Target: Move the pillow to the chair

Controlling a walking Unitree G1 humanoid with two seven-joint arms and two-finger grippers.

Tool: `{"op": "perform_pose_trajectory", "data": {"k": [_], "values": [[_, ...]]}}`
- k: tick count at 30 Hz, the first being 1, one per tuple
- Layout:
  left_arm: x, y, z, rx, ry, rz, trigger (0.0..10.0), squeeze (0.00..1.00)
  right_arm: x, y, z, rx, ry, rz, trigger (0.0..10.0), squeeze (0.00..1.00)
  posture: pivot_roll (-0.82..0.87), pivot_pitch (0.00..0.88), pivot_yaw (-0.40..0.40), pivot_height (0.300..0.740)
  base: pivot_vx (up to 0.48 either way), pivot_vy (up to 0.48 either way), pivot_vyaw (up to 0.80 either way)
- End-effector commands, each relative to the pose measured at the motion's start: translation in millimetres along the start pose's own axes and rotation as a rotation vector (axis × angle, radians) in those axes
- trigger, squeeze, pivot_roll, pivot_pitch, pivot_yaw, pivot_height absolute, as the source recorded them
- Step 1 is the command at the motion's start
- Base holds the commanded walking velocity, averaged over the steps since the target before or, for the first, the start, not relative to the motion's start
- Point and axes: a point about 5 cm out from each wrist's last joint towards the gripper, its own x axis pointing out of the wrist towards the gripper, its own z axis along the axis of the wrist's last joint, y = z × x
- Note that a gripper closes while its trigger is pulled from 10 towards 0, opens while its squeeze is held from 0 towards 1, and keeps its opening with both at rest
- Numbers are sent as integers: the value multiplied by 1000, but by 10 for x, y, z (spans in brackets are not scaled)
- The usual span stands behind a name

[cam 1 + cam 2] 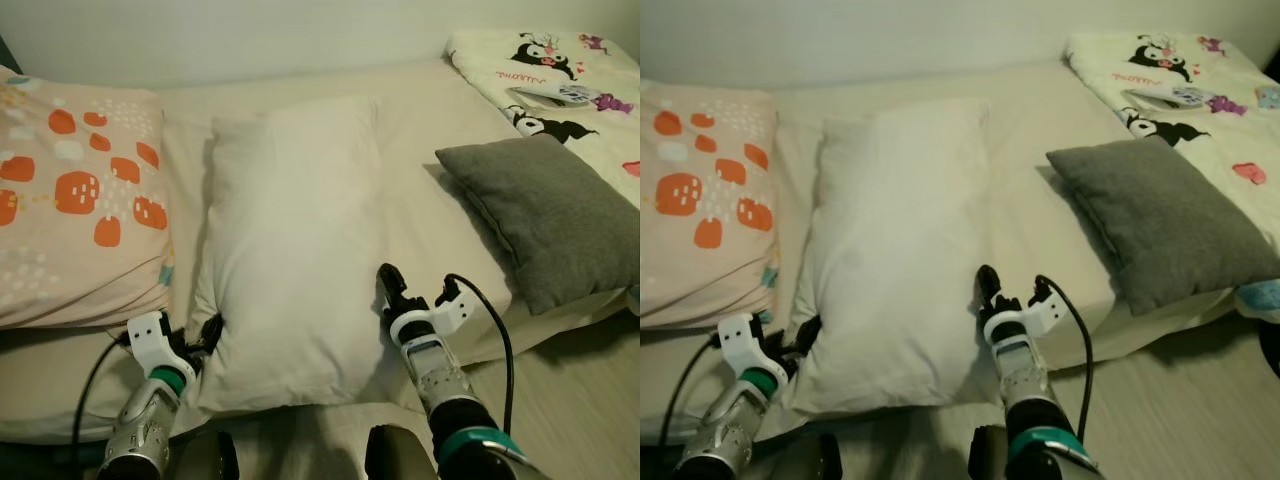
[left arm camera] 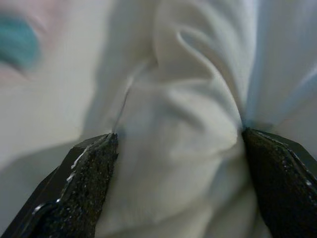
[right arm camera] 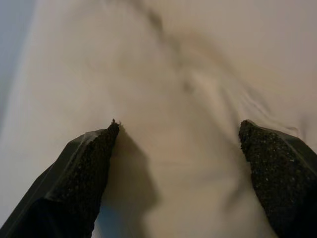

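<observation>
The left gripper [image 1: 208, 335] presses on the white pillow's [image 1: 290, 250] near left edge, fingers spread with bunched fabric between them. The right gripper [image 1: 388, 287] sits at its near right edge, fingers wide on cloth. The pillow lies lengthwise on the bed [image 1: 420, 150], between a patterned pillow [image 1: 75, 210] and a grey cushion [image 1: 545, 215].

Arms: silver, green ring on each arm — black cable looped alongside
Grippers: white mounts — long black fingers [image 2: 84, 183], gritty pads

Smooth white cloth pillow [image 1: 290, 250], matt grey woven cushion [image 1: 545, 215], rough black grainy fingers [image 2: 84, 183], printed cotton pillowcase [image 1: 75, 210]
</observation>
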Motion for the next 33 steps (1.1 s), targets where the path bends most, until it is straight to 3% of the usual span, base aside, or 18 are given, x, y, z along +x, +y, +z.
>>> {"op": "perform_pose_trajectory", "data": {"k": [1, 6, 7, 11, 12, 14, 15, 16, 17, 24, 29, 33], "values": [[-75, -105, -386, -145, 159, -109, 10000, 1000, -113, -55, -472, -14, 213, 12, 10000, 1000, -66, 255, 39, 589, 0, 0, 0], [-92, -201, -493, -166, 210, -181, 10000, 1000, -158, -8, -635, -21, 303, 76, 10000, 1000, -67, 245, 38, 589, 0, 0, 0], [-103, -243, -529, -158, 227, -215, 10000, 0, -188, 22, -713, -14, 346, 118, 10000, 0, -60, 245, 39, 589, 0, 0, 0], [-133, -337, -600, -112, 266, -320, 10000, 0, -302, 96, -903, 5, 449, 260, 10000, 0, -45, 237, 44, 589, 0, 0, 0], [-146, -332, -628, -84, 282, -331, 10000, 0, -322, 95, -925, 11, 455, 274, 549, 0, -37, 228, 47, 589, 0, 0, 0], [-161, -320, -652, -51, 294, -334, 10000, 0, -332, 91, -930, 25, 454, 280, 0, 0, -35, 227, 48, 589, 0, 0, 0], [-176, -293, -667, -7, 297, -324, 3882, 0, -339, 89, -926, 38, 451, 286, 0, 0, -32, 224, 49, 589, 0, 0, 0], [-176, -293, -667, -7, 297, -324, 3882, 0, -339, 89, -926, 38, 451, 286, 0, 0, -32, 224, 49, 589, 0, 0, 0], [-195, -264, -669, 3, 286, -317, 0, 0, -340, 84, -907, 48, 442, 287, 0, 0, -28, 221, 49, 589, 0, 0, 0], [-200, -218, -602, -13, 227, -279, 0, 0, -366, 53, -847, 21, 451, 299, 0, 0, 7, 198, 40, 589, 0, 0, 0], [-135, -212, -551, 111, 210, -164, 0, 0, -388, 32, -832, 11, 443, 307, 0, 0, 18, 153, 42, 589, 0, 0, 0], [-95, -261, -415, 94, 118, -158, 0, 0, -400, 35, -836, -34, 463, 326, 0, 0, 33, 113, 42, 589, 0, 0, 0]]}}
